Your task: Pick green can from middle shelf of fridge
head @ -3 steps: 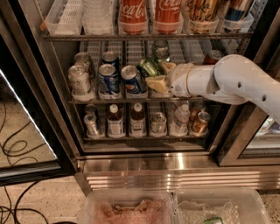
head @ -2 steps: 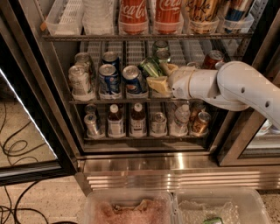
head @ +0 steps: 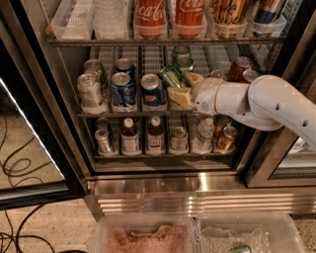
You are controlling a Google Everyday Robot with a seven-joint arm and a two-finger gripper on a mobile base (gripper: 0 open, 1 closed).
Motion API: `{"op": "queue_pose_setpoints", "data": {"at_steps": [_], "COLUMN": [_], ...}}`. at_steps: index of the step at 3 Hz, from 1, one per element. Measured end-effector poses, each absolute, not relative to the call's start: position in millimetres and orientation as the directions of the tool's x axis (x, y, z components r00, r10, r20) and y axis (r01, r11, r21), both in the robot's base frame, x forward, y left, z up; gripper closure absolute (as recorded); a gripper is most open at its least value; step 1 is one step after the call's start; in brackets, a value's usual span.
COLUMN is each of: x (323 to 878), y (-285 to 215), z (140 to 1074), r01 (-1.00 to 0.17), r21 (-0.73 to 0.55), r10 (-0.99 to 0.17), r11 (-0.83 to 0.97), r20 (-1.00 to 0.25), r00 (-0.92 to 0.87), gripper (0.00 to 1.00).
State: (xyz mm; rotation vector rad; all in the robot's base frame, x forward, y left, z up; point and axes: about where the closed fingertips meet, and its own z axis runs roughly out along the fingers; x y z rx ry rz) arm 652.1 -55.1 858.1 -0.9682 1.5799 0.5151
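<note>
The fridge point(head: 197, 187) stands open with its steel base below. On the middle shelf point(head: 123, 114), the green can point(head: 172, 76) is tilted, its top leaning left, in the fourth lane from the left. My gripper point(head: 184, 87) reaches in from the right on a white arm. Its yellowish fingers point(head: 180, 97) are closed around the green can, one above and one below it. Two more greenish cans point(head: 185, 63) stand upright behind it in the same lane.
Blue Pepsi cans point(head: 123, 89) and silver cans point(head: 91, 91) stand left of the green can; red cans point(head: 240, 66) are at the right. Coca-Cola and other drinks stand on the shelf above, small bottles point(head: 130, 138) and cans on the shelf below. The glass door point(head: 29, 113) hangs open left. Plastic bins point(head: 148, 232) sit on the floor.
The white arm has shifted slightly to the right and down. The green can stays tilted between the fingers, at nearly the same spot.
</note>
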Motion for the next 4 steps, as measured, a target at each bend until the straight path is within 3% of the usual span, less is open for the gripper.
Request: {"op": "queue_pose_setpoints", "data": {"at_steps": [4], "x": [647], "y": [-63], "z": [853], "r01": [-0.776], "r21": [-0.246], "r10": [-0.49], "r11": [0.58], "r20": [-0.867], "r00": [-0.091], "gripper": [1.0]}}
